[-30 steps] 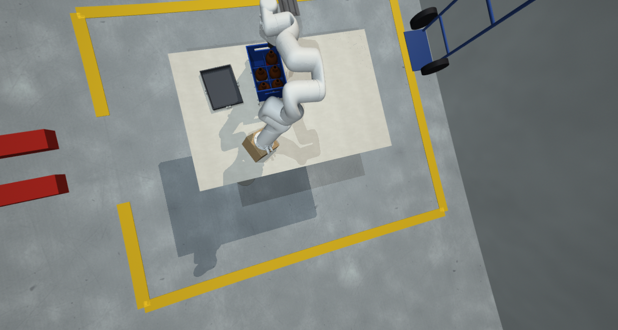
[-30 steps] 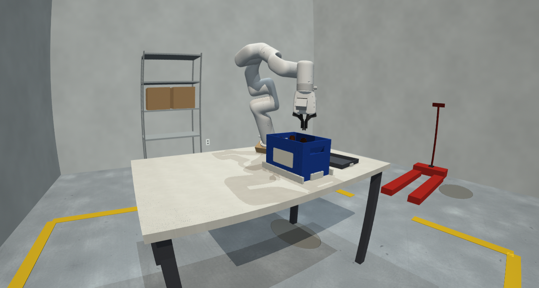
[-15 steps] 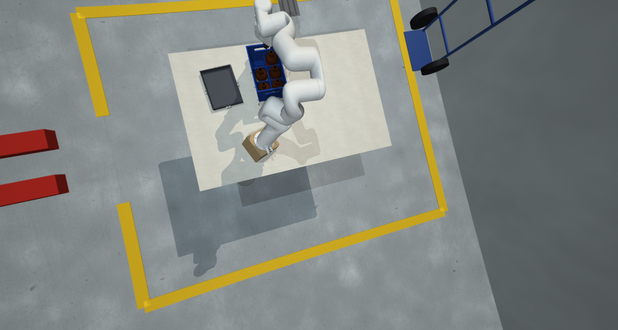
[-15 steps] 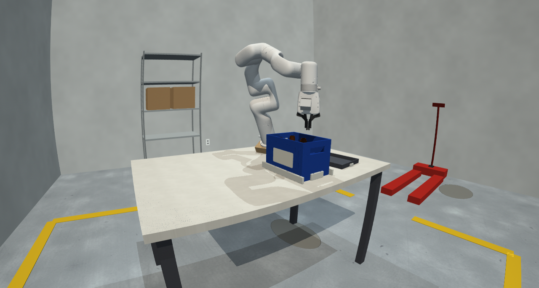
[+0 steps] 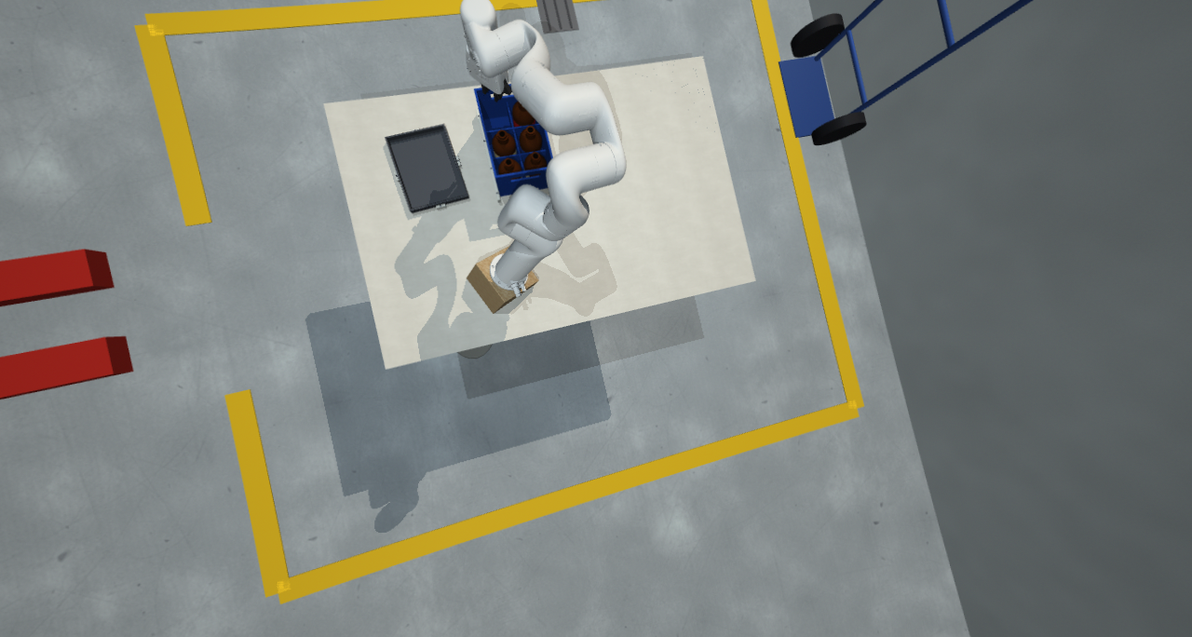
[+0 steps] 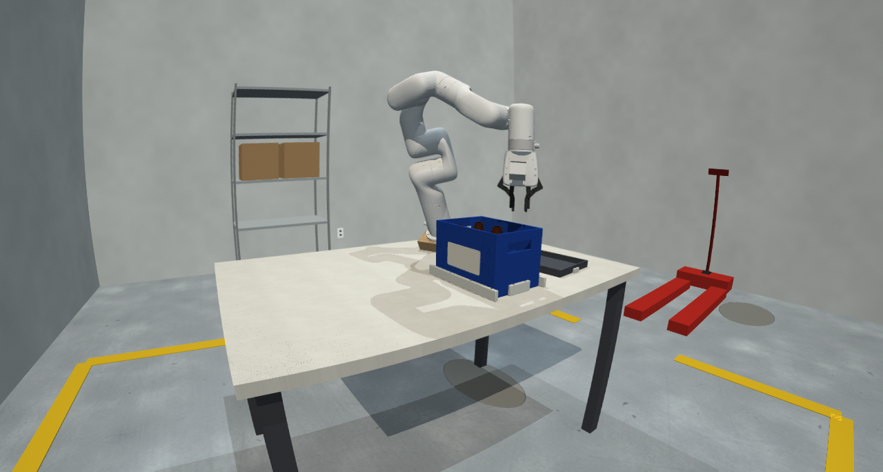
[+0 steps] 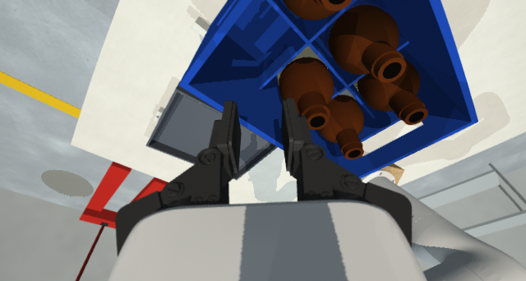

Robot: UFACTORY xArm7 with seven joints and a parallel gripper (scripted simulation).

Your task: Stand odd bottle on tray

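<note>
Arm up high, pincer down

The white arm (image 5: 583, 103) (image 6: 475, 101) bends up and over. Its wrist (image 6: 521, 123) points straight down, and the black pincer (image 5: 496, 91) (image 6: 519, 208) (image 7: 260, 115) is partly open, with nothing in it.

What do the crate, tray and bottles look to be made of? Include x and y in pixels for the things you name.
Crate (image 5: 523, 179) (image 6: 465, 258): likely matte plastic, flat blue molded-looking walls. Tray (image 5: 426, 169) (image 6: 559, 261): dark gray, matte; plastic or coated metal, unclear. Bottles (image 5: 531, 139) (image 7: 306, 81): probably brown glass, smooth rounded bodies, though they look opaque.

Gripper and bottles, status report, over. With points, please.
Gripper (image 5: 496, 93) (image 6: 519, 210) (image 7: 260, 115) open, nothing held, above blue crate (image 5: 522, 184) (image 6: 518, 270) (image 7: 456, 63). All five brown bottles in crate; black tray (image 5: 427, 169) (image 6: 561, 262) (image 7: 181, 125) bare. Crate walls and dividers could obstruct fingers.
</note>
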